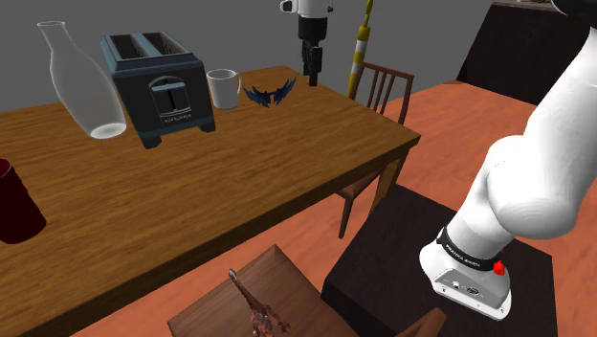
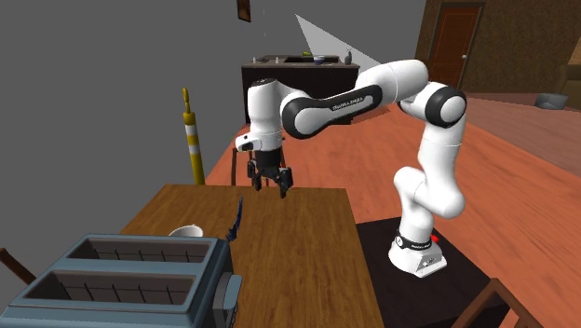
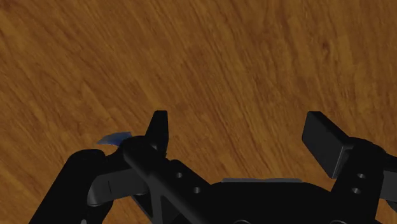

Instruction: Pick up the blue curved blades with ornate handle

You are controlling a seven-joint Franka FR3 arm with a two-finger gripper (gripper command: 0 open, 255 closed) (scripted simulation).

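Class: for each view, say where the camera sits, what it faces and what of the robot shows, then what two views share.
Shoulder view: beside the stand, looking down across the table to the toaster and blue blades; the arm and gripper show.
Second exterior view: behind the toaster, facing back along the table; the whole arm shows on its stand.
Wrist view: on the hand, looking down at the table; both open fingers show.
Shared: both exterior views show toaster, blades and gripper.

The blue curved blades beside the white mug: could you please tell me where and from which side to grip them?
Probably at the middle of the blue curved blades, where the wings meet, coming from above. They stand thin and upright, so the open gripper could close across their flat faces.
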